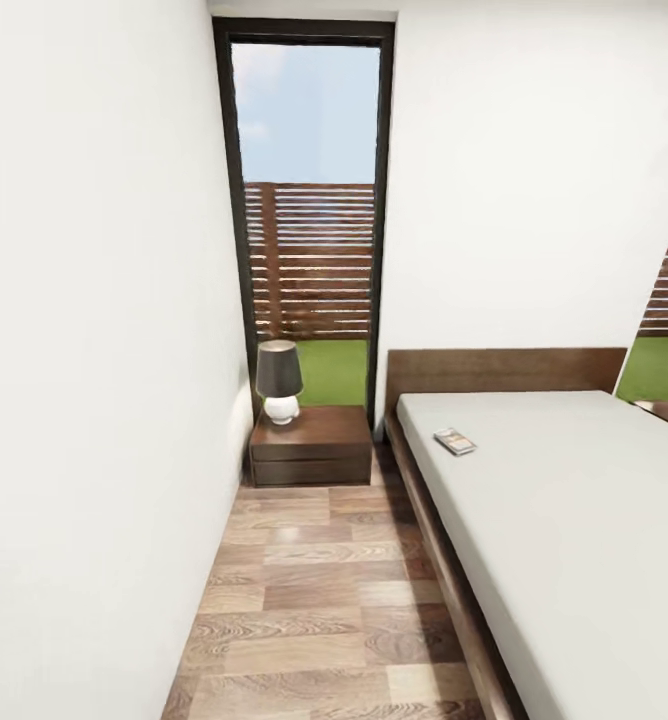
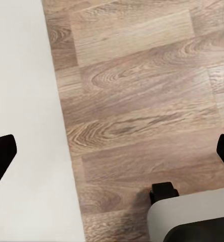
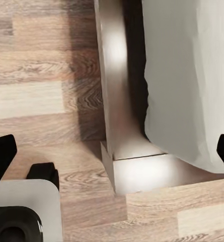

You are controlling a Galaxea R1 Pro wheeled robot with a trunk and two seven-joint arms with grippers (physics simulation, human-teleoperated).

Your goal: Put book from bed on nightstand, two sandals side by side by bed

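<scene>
Nothing done yet: book lies on bed near headboard, nightstand w/ lamp far left. Both grippers spread apart, empty, over floor. Sandals not spotted.

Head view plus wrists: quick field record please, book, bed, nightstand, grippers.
book: lies flat on the bed, near the headboard, at the edge toward the nightstand; book
nightstand: nightstand in the corner beside the bed, lamp on top
floor: wood planks
left gripper: open, over floor
right gripper: open, over the bed frame corner
</scene>
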